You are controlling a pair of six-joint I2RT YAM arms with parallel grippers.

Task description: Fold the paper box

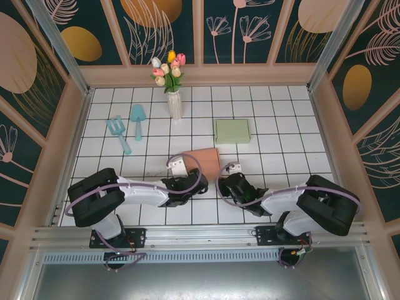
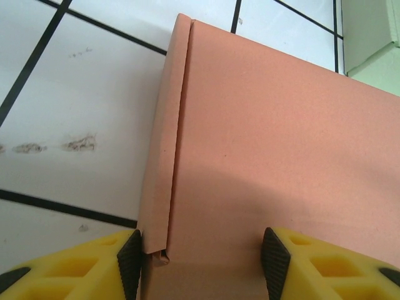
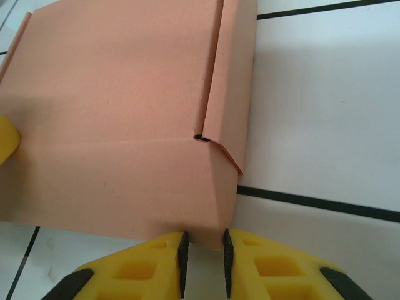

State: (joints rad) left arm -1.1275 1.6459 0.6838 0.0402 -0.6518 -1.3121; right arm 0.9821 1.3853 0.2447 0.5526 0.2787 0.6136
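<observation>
Top external view: the paper box (image 1: 204, 160) lies flat on the white tiled table (image 1: 281, 112), between the two grippers near the front edge. It sits slightly skewed to the tile lines, and its near edge faces the arm bases. The left gripper (image 1: 186, 181) reaches its left near corner and the right gripper (image 1: 229, 182) its right near corner. Farther back are a green box (image 1: 232, 131), a vase of tulips (image 1: 174, 100) and two teal garden tools (image 1: 127, 128).

Left wrist view: the plain salmon cardboard runs away from the camera, with a folded side flap along its left edge. The jaws are spread wide. One black pad (image 2: 129, 262) is against that flap and the other is over the top panel.

Right wrist view: the box's longer side runs across the frame, with a folded flap on the right. The pads (image 3: 183, 262) are drawn nearly together, with the near edge caught between their tips.
</observation>
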